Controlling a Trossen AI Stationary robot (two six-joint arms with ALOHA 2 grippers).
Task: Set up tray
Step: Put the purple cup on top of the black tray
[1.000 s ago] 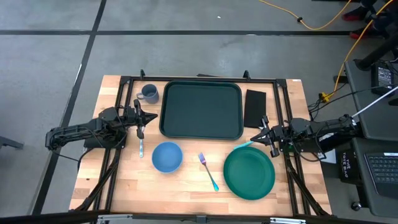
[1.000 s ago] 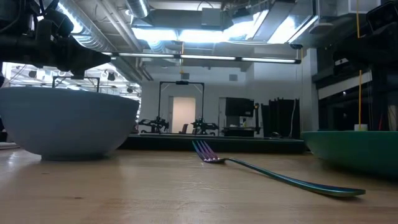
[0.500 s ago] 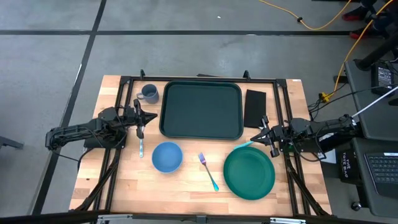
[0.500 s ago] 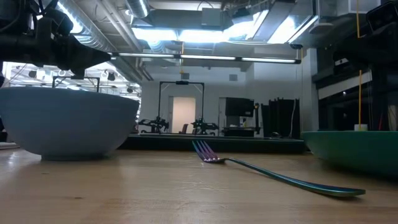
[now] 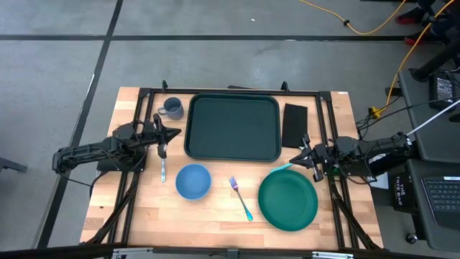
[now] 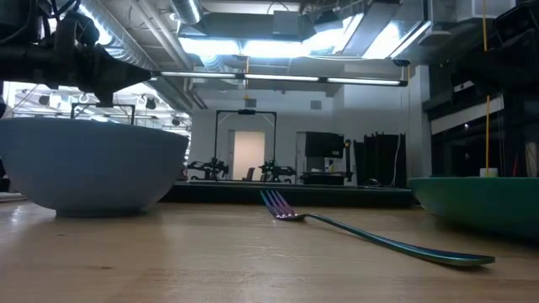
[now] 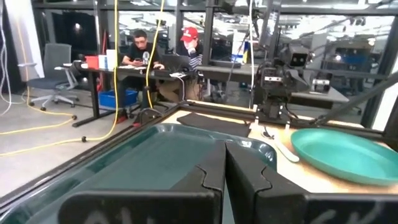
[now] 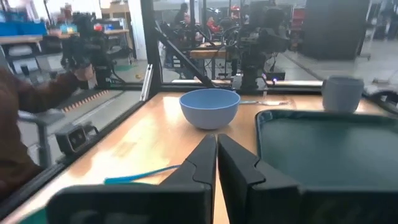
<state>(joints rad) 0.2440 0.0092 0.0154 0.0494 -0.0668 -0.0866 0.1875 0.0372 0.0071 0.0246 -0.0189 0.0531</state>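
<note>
The tray (image 5: 233, 126) is large, dark green and rectangular, with rounded corners and a raised rim. The left gripper (image 5: 175, 132) and right gripper (image 5: 292, 160) flank it, jaws pressed together.

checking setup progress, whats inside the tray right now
Nothing shows inside the tray; its whole floor is bare in the high view. The mug, napkin, bowl, fork and plate all lie outside it.

Tray (image 5: 233, 127) centre rear; mug (image 5: 172, 108) left, napkin (image 5: 294, 124) right; bowl (image 5: 192, 180), fork (image 5: 241, 198), plate (image 5: 288, 201) in front
</note>
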